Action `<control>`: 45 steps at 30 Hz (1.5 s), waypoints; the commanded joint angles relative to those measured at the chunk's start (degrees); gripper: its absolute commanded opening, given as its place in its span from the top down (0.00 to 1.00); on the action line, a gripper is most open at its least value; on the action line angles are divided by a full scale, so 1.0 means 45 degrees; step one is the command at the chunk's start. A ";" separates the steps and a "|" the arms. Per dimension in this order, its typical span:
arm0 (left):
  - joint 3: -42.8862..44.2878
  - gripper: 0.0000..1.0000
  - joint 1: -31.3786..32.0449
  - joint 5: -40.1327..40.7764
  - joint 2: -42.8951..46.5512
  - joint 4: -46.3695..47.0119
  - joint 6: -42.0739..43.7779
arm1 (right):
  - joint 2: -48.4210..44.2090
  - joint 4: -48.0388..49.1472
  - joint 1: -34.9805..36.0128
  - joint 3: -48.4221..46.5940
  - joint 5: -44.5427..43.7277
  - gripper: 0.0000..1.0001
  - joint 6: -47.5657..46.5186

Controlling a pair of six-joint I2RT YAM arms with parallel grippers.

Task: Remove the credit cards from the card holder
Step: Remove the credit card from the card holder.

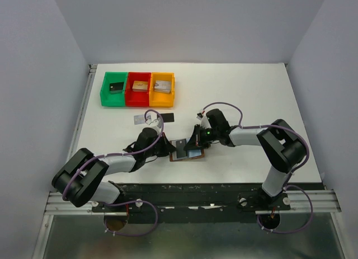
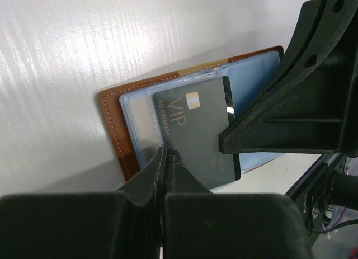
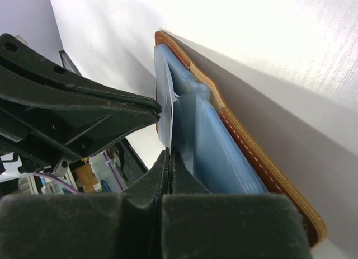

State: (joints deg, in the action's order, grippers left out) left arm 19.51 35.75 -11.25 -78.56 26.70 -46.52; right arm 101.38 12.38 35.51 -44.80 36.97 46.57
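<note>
Left arm [image 1: 114,161], right arm [image 1: 246,136]: black joints, pale grey links, purple cables [image 1: 221,104] looping; matte black fingers [image 2: 146,183]

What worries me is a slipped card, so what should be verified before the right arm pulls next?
1. Left tool shut on the card holder: ok, pinching its clear pocket.
2. Right tool at the VIP card: ok, shut at its raised edge.
3. Left tool clear of the VIP card: cannot tell; its tip meets the card's edge in the left wrist view.
4. Card holder open on the table: ok.
5. Every card out: not ok; only a silver card and a black card lie apart on the table.
</note>
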 commanded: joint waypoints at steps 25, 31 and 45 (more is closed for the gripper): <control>-0.0195 1.00 0.0239 0.0292 -0.0822 0.0024 0.0006 | 0.0087 0.2013 -0.0254 0.0462 0.1315 0.69 0.1116; -0.0116 1.00 0.0396 0.0234 -0.0861 0.0161 0.0123 | 0.0302 0.1899 -0.0234 0.0229 0.1374 0.69 0.1137; -0.0058 1.00 0.0669 -0.0255 -0.1017 0.1137 0.0299 | 0.0692 0.0687 -0.0136 -0.0201 0.0866 0.66 0.0375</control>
State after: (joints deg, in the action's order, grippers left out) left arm 19.27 37.41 -10.72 -81.78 31.33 -46.41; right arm 102.85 16.67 34.39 -43.79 40.62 49.95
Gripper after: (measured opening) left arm 0.027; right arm 0.343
